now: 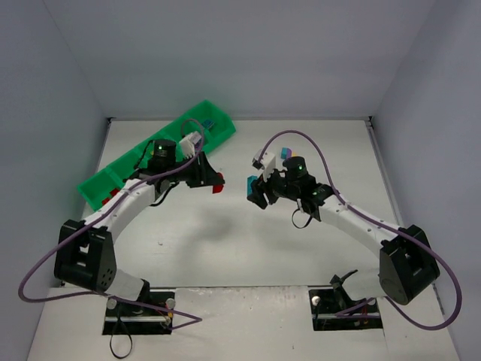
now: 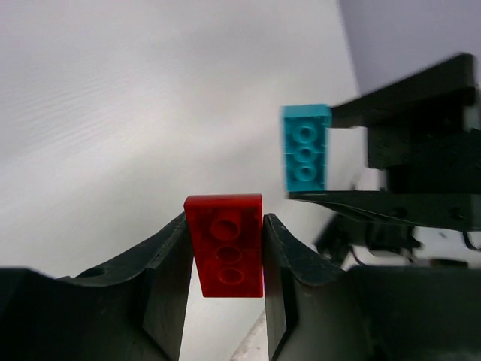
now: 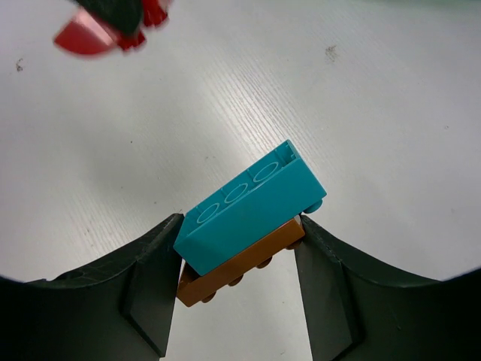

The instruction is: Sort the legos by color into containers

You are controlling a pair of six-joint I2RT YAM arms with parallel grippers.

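Observation:
A red lego [image 2: 225, 244] stands on end between my left gripper's [image 2: 225, 226] jaws, which press on both its sides. From above, that gripper [image 1: 213, 180] hangs right of the green tray of containers [image 1: 161, 154], holding the red lego [image 1: 218, 188] above the table. My right gripper [image 3: 240, 226] is shut on a stack: a teal-blue lego [image 3: 252, 207] on a brown-orange plate [image 3: 237, 271]. It [image 1: 254, 189] faces the left gripper closely. The left wrist view shows the teal lego [image 2: 306, 147] opposite.
A teal and purple lego stack [image 1: 285, 153] lies on the table behind the right gripper. The tray holds a red piece [image 1: 114, 193] near its left end and a blue one [image 1: 211, 124] at its far end. Grey walls enclose the table.

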